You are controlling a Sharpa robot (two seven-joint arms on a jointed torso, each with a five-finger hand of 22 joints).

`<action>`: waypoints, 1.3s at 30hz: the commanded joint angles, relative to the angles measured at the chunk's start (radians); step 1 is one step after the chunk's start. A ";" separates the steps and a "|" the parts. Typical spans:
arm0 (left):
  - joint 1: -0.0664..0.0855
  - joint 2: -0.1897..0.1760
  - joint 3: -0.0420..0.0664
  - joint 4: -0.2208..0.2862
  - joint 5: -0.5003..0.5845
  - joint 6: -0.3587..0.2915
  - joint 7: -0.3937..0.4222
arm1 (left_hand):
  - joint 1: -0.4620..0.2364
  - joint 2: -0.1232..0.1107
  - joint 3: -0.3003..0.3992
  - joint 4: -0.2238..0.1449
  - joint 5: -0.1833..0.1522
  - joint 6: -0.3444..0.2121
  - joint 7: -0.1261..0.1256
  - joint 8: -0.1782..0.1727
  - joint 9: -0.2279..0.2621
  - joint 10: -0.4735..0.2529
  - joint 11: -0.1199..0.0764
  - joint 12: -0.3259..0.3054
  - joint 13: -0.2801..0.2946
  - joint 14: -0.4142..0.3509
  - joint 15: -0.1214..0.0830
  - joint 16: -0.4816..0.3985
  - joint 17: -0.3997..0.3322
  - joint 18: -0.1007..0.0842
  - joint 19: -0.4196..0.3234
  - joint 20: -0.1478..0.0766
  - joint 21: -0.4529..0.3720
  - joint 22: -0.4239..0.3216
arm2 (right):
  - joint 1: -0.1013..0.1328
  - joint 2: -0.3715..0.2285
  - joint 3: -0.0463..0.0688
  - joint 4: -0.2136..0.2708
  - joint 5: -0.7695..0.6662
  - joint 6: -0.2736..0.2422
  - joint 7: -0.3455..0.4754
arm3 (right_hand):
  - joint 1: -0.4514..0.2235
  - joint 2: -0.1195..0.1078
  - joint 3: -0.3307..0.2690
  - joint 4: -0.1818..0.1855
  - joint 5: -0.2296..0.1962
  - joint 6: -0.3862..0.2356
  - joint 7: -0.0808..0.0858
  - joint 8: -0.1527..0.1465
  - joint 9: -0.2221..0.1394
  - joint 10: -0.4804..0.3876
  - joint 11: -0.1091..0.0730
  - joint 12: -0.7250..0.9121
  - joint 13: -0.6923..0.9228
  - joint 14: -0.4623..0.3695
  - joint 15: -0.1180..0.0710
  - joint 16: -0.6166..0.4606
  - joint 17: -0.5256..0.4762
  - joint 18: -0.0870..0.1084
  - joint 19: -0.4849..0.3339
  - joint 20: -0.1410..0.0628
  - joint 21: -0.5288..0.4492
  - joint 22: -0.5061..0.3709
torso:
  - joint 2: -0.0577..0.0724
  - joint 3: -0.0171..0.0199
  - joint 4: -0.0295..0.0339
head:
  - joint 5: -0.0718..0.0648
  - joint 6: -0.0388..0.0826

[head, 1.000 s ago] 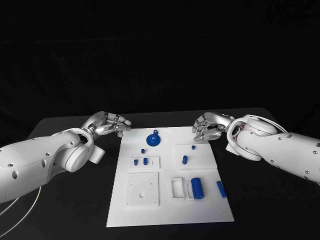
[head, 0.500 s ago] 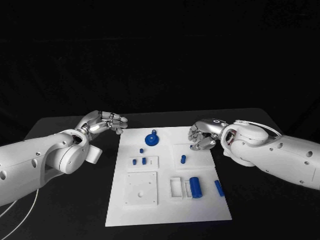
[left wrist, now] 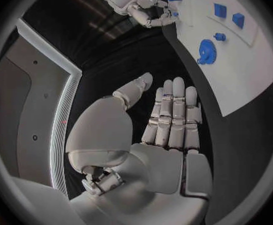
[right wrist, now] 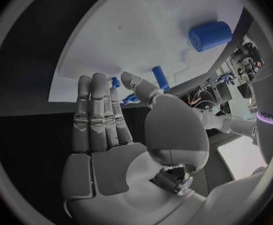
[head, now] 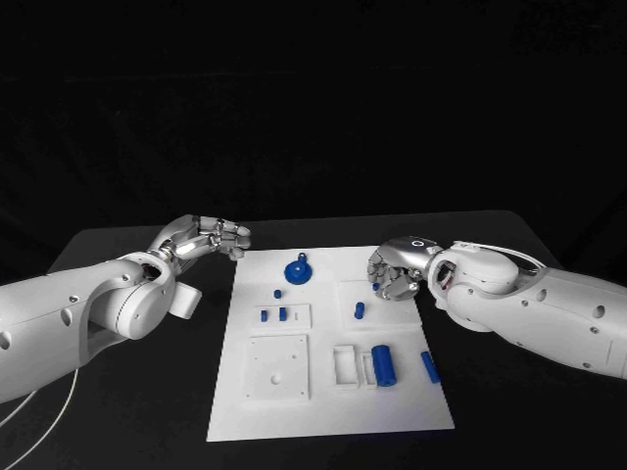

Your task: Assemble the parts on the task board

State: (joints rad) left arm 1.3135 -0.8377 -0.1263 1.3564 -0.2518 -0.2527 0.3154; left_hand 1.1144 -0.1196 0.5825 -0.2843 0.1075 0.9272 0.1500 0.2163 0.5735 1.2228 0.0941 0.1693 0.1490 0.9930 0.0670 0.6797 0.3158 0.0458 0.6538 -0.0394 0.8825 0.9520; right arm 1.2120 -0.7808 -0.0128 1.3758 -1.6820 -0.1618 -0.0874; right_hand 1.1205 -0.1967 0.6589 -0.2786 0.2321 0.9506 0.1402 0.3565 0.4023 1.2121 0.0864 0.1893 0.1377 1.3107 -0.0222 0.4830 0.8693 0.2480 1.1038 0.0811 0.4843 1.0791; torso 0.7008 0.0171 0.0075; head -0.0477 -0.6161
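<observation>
The white task board [head: 328, 397] lies mid-table. On it are a round blue part [head: 298, 271], a small peg [head: 280, 294], two small pieces in a recess [head: 275, 315], a short peg [head: 359, 310], a thick cylinder [head: 383, 364] and a bar [head: 428, 365]. My right hand [head: 396, 269] hovers over the board's far right corner, fingers down, holding nothing. Its wrist view shows straight fingers [right wrist: 99, 110] near the peg [right wrist: 160, 77] and the cylinder [right wrist: 209, 35]. My left hand [head: 208, 237] hangs off the board's far left corner, with nothing in its palm [left wrist: 168, 150].
Black table [head: 130, 392] surrounds the board on all sides. The left wrist view shows the right hand [left wrist: 139, 7] across the board [left wrist: 236, 80], with the round part [left wrist: 206, 51] between the two hands.
My right hand has come inward and lower, from beside the board's far right corner to over it. The left hand has barely shifted.
</observation>
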 commanded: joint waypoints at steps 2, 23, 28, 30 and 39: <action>0.001 -0.001 0.001 -0.003 0.012 0.007 0.016 | -0.001 0.010 -0.006 0.000 0.004 -0.002 0.000 0.008 0.000 0.008 0.000 -0.004 -0.001 0.010 -0.002 -0.009 0.004 0.010 0.001 0.005 -0.007 0.002 | -0.006 0.005 -0.001 0.000 -0.058 0.014 -0.017 | 0.012 0.003 0.044 0.003 -0.024 0.025 -0.008 0.012 0.004 0.032 -0.009 -0.006 0.007 0.015 -0.011 0.021 0.013 0.014 0.021 -0.008 0.020 0.014 | 0.000 0.0015 -0.0006 | 0.000 -0.002; 0.001 -0.004 0.001 -0.006 0.012 0.032 -0.012 | 0.000 0.006 -0.009 -0.001 0.005 -0.006 0.001 0.007 -0.002 0.004 0.003 -0.011 -0.003 0.017 -0.003 -0.019 0.011 0.010 0.004 0.004 -0.008 0.004 | -0.019 0.032 -0.010 -0.015 -0.078 0.055 -0.036 | 0.003 0.012 0.120 0.017 -0.064 0.054 -0.018 0.018 0.013 0.072 -0.020 -0.025 0.024 0.016 -0.020 0.061 0.034 0.014 0.034 -0.019 0.047 0.043 | 0.000 0.0004 0.0000 | -0.002 -0.008; 0.001 -0.004 0.001 -0.005 0.009 0.043 -0.023 | 0.002 0.006 -0.008 -0.001 0.010 -0.009 0.004 0.008 -0.003 -0.009 0.010 -0.022 -0.008 0.015 -0.001 -0.033 0.017 0.009 -0.001 0.006 -0.012 0.006 | -0.019 0.033 -0.014 -0.017 -0.083 0.108 -0.045 | 0.002 0.014 0.134 0.017 -0.064 0.065 -0.023 0.021 0.015 0.083 -0.023 -0.027 0.029 0.018 -0.023 0.071 0.040 0.014 0.037 -0.022 0.054 0.050 | 0.000 -0.0001 -0.0004 | -0.005 -0.009; 0.001 -0.004 0.001 -0.006 0.009 0.042 -0.025 | 0.006 0.006 -0.005 -0.001 0.024 -0.011 0.005 0.008 -0.005 -0.011 0.011 -0.026 -0.009 0.017 0.000 -0.040 0.022 0.008 -0.002 0.007 -0.014 0.008 | -0.019 0.033 -0.014 -0.017 -0.083 0.124 -0.047 | -0.004 0.014 0.134 0.015 -0.051 0.069 -0.024 0.022 0.016 0.087 -0.024 -0.030 0.031 0.016 -0.024 0.075 0.043 0.014 0.037 -0.023 0.058 0.055 | 0.000 0.0001 -0.0001 | -0.004 -0.009; 0.001 -0.004 0.001 -0.006 0.009 0.041 -0.027 | 0.002 0.002 -0.008 0.000 0.034 -0.016 0.007 0.007 -0.007 -0.014 0.014 -0.030 -0.010 0.017 0.001 -0.049 0.028 0.007 -0.004 0.008 -0.015 0.010 | -0.019 0.033 -0.017 -0.017 -0.085 0.130 -0.057 | -0.017 0.021 0.127 0.012 -0.028 0.076 -0.027 0.023 0.017 0.095 -0.026 -0.035 0.036 0.012 -0.025 0.083 0.049 0.014 0.034 -0.024 0.063 0.063 | 0.000 0.0008 -0.0003 | -0.006 -0.011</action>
State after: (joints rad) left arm 1.3135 -0.8421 -0.1264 1.3489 -0.2468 -0.2288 0.2894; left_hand 1.1145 -0.1197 0.5798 -0.2870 0.1346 0.9200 0.1572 0.2200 0.5684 1.2129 0.1074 0.1454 0.1403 1.0069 0.0670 0.6350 0.3434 0.0451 0.6503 -0.0358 0.8734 0.9609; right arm 1.2135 -0.7480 -0.0133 1.3636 -1.7612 -0.1359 -0.1335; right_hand 1.1091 -0.1773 0.7874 -0.2656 0.1986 1.0179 0.1124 0.3745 0.4186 1.2999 0.0617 0.1606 0.1731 1.3239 -0.0394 0.5613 0.9180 0.2481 1.1382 0.0605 0.5431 1.1417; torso 0.7007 0.0174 0.0070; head -0.0534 -0.6262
